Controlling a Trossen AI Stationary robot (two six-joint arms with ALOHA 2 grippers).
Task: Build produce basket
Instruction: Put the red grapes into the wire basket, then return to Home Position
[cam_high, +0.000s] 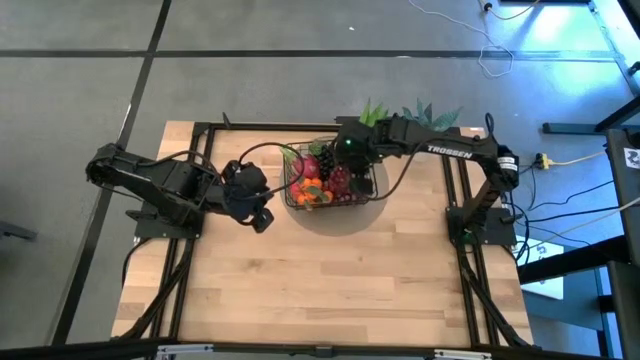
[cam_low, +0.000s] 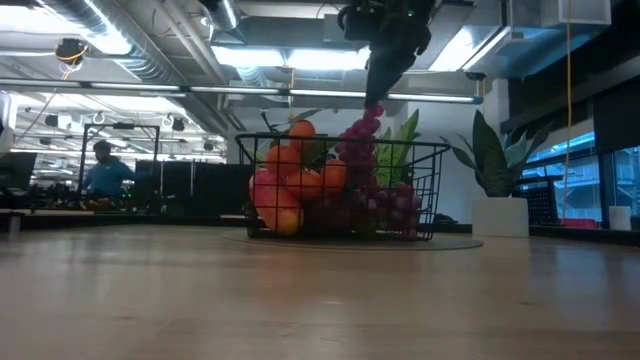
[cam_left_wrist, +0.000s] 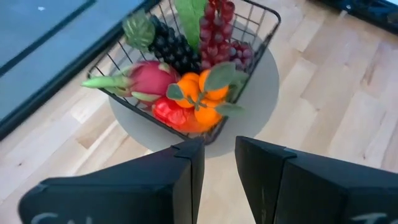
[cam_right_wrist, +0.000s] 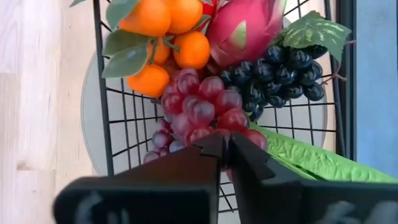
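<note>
Right tool (cam_right_wrist: 225, 146) pinches red grape bunch (cam_right_wrist: 202, 112) upright over basket (cam_low: 420, 160) near bench's far edge, for lowering in; left tool (cam_left_wrist: 219, 165) waits beside, narrow, empty.

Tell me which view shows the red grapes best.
Right wrist view: the red grapes fill the frame just beyond the right gripper. Low view shows them hanging under that gripper, over the basket; left wrist shows them partly cropped; high view only a dark-red patch.

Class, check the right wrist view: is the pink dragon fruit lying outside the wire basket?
No, the dragon fruit lies inside the basket, beside the oranges.
</note>
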